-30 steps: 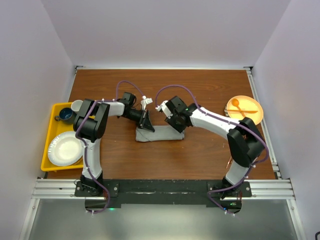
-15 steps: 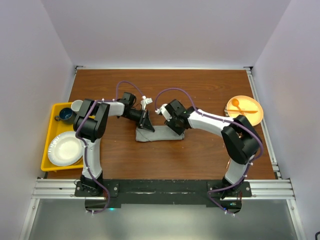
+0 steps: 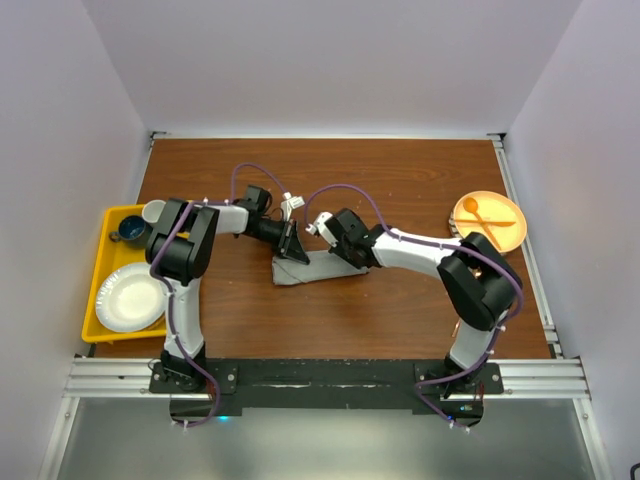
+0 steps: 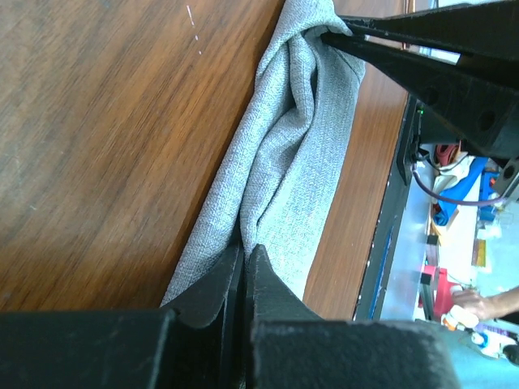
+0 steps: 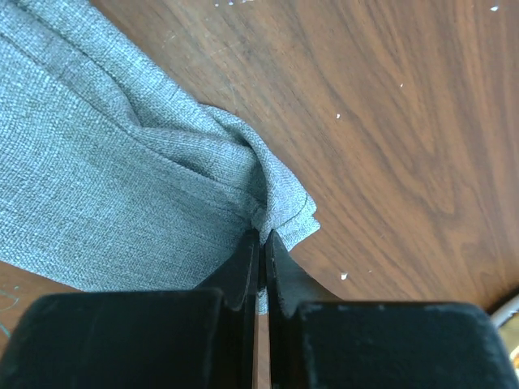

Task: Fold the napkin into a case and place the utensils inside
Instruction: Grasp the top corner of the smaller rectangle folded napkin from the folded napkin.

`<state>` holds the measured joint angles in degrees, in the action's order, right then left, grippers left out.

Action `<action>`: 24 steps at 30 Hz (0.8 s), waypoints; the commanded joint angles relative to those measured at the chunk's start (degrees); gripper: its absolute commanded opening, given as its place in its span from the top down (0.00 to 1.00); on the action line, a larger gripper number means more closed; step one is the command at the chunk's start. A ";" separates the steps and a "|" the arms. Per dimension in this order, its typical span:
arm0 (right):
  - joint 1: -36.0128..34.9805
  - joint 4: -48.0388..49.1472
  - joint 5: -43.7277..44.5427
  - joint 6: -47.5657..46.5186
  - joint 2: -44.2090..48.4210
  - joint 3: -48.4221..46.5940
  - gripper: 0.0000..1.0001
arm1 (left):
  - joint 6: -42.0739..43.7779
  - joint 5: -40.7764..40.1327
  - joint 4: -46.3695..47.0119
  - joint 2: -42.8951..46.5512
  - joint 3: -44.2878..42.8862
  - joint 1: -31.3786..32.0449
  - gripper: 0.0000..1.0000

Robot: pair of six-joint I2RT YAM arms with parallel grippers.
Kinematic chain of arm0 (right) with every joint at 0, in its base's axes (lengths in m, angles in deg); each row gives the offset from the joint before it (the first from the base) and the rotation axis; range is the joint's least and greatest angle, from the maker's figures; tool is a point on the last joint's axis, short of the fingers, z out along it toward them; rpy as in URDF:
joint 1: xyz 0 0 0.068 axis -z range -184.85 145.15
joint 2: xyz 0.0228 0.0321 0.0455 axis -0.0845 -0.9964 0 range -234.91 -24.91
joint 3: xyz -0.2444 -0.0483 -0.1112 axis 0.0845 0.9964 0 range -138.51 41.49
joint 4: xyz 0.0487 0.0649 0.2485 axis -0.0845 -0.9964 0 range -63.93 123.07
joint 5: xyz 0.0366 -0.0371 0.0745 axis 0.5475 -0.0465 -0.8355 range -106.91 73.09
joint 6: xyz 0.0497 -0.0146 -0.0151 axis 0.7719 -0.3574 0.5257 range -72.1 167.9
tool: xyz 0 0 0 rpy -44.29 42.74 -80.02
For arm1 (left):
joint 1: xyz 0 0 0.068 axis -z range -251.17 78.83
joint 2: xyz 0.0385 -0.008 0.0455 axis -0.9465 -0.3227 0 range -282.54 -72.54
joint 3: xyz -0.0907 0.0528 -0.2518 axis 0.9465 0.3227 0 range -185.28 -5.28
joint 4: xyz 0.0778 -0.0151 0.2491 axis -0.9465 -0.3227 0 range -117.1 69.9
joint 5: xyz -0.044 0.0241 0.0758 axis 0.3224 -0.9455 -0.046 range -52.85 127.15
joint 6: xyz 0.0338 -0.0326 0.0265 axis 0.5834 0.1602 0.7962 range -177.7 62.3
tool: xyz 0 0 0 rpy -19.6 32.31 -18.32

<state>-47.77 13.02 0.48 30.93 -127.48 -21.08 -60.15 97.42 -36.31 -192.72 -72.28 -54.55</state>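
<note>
The napkin (image 3: pixel 322 268) lies as a narrow grey strip near the middle of the table (image 3: pixel 400 320), a little bunched along its folds. The left gripper (image 3: pixel 291 254) is pinched together on its left end and the right gripper (image 3: pixel 352 258) on its right end, both low over the brown wood. At the far left a yellow tray (image 3: pixel 105 260) carries a white plate (image 3: pixel 128 298) – at the far right sits an orange plate (image 3: pixel 505 232). Pale walls (image 3: pixel 330 70) enclose the table on three sides
</note>
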 commanded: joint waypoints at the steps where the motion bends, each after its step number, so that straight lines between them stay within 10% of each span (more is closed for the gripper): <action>1: -2.08 3.44 5.55 -2.71 3.33 3.24 1.00 | -0.61 -11.22 0.38 0.47 3.98 0.16 1.00; 7: -4.46 -1.03 0.38 -0.08 2.45 4.30 0.94 | 0.87 -15.27 -1.98 -2.51 3.28 0.08 1.00; 17: -0.42 -16.15 -10.52 3.35 8.61 -7.02 0.52 | 5.80 -15.80 -4.71 -5.06 1.00 0.16 1.00; 24: 6.79 -18.79 -22.19 4.32 5.19 -16.79 0.67 | 7.29 -15.80 -5.94 -5.68 0.03 0.25 1.00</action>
<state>-44.51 -2.80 -12.51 33.69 -121.62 -32.46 -59.37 97.09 -39.48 -193.64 -73.92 -54.55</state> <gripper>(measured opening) 0.388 0.040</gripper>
